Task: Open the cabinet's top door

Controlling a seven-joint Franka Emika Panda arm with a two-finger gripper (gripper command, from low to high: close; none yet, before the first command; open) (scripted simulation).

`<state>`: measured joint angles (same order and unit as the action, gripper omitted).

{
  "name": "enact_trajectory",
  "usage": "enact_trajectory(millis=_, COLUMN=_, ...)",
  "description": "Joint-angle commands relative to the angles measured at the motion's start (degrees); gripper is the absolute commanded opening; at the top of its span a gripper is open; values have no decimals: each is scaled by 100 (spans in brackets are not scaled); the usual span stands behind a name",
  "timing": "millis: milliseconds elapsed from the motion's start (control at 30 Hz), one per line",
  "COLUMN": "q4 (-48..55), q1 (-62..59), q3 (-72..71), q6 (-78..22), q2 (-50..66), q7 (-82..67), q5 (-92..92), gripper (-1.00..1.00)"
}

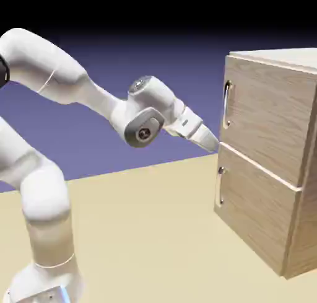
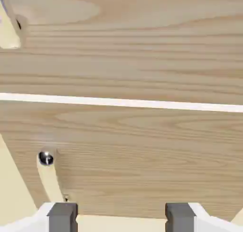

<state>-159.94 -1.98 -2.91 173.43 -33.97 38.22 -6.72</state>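
Currently the gripper (image 2: 121, 218) stands open near the closed top door (image 1: 267, 119) of the cabinet (image 1: 300, 230)

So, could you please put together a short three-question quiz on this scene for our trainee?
1. True or false: the top door stands wide open.
2. Fill in the blank: in the exterior view, a thin ____ line separates the top door from the lower door.
3. Multiple choice: what is between the fingertips of the gripper? A) the top handle; B) the lower handle; C) neither handle.

Key: 1 false; 2 white; 3 C.
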Motion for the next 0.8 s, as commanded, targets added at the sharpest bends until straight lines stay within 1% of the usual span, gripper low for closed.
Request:
enact_trajectory(millis=0, q4=39, q1=-99, q3=-108, q6=-22, q2=-49, q7=-157, q5=-250, gripper=0)
enact_trajectory(millis=767, q4=943, q1=-2376, q3=-2592, q6=-518, q2=-1163, q7=-3767, q5=-5982, gripper=0)
